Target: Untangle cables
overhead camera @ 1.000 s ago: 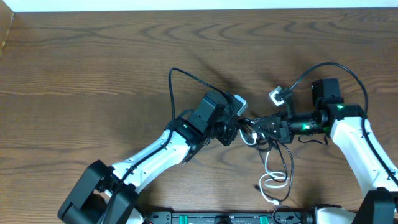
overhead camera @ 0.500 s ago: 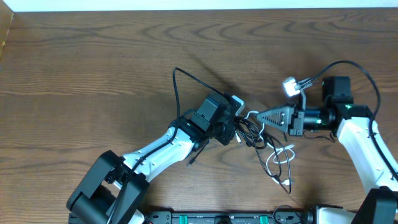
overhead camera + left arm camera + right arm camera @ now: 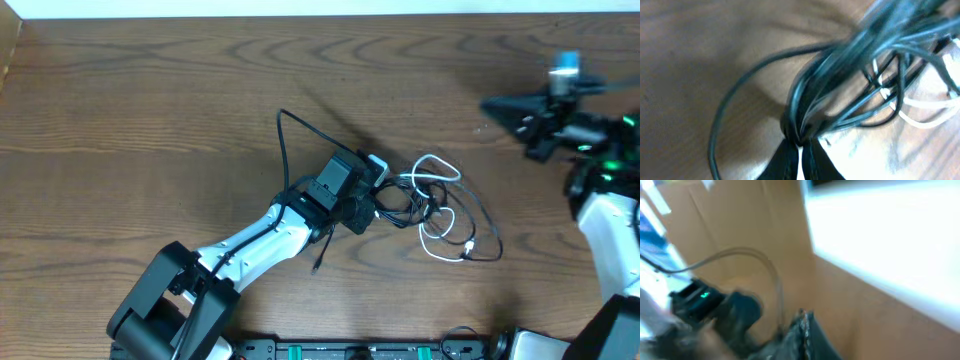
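Because the cables (image 3: 405, 207) are light, limp and snag easily, we judge the white outer loop (image 3: 440, 160) the best hold. They lie at the middle of the desk (image 3: 150, 100), their black strands (image 3: 805, 100) clenched in the left fingers (image 3: 784, 162). The right fingers (image 3: 807, 340) are blurred, but they are shut.

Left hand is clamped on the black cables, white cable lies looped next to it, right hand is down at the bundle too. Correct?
Not quite. The right hand is not at the bundle: the overhead view shows it at the far right of the table, well apart from the cables. The rest holds: the left hand is clamped on the black cables, and the white cable lies looped next to it.
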You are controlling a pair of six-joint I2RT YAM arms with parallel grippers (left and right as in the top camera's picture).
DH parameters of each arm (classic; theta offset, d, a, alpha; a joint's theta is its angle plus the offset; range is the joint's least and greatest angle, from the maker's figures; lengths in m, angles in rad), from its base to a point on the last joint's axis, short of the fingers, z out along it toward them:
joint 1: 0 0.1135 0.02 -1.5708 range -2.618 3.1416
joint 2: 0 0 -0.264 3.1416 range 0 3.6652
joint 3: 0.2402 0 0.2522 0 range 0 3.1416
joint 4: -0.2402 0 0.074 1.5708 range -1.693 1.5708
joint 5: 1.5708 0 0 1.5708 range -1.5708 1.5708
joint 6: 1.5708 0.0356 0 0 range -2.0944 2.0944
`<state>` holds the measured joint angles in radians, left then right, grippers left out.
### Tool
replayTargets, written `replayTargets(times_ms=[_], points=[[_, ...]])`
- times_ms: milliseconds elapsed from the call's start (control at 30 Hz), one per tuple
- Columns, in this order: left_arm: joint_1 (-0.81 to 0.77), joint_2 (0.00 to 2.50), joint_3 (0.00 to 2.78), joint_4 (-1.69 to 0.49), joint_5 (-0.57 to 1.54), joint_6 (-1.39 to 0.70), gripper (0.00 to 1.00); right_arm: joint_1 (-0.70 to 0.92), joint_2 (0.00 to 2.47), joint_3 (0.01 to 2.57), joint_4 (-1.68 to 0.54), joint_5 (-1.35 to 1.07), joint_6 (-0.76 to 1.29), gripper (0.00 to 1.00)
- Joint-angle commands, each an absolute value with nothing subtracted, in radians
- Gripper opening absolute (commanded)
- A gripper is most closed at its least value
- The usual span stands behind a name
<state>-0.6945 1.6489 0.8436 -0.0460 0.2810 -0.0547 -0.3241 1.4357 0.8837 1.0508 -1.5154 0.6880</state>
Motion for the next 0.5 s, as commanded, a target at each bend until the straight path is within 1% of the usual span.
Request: replayTargets(times_ms=[0, 33, 67, 133, 167, 200, 300, 467], points=[[-0.693, 1.666, 0.839, -0.059, 0.268, -0.061, 0.08, -0.412, 1.418, 0.894, 1.346, -1.467, 1.162, 0.01], [-0.693, 1.666, 0.839, -0.059, 0.268, -0.067, 0.08, -0.442, 1.418, 0.900, 1.416, -1.467, 1.195, 0.01], [-0.693, 1.666, 0.839, -0.059, 0.268, -0.075, 0.08, -0.468, 1.418, 0.902, 1.431, -1.475, 1.200, 0.01], [-0.693, 1.666, 0.839, -0.059, 0.269, -0.084, 0.08, -0.502, 1.420, 0.902, 1.359, -1.501, 1.198, 0.01], [-0.693, 1.666, 0.839, -0.059, 0.269, -0.084, 0.08, -0.510, 1.423, 0.902, 1.281, -1.521, 1.181, 0.01], [-0.693, 1.666, 0.839, -0.059, 0.269, -0.084, 0.08, -0.512, 1.427, 0.902, 1.203, -1.538, 1.155, 0.05], [-0.693, 1.666, 0.839, -0.059, 0.269, -0.084, 0.08, -0.506, 1.446, 0.901, 0.944, -1.542, 1.028, 0.41], [-0.693, 1.666, 0.839, -0.059, 0.269, -0.084, 0.08, -0.472, 1.496, 0.901, 0.536, -1.444, 0.791, 0.58]])
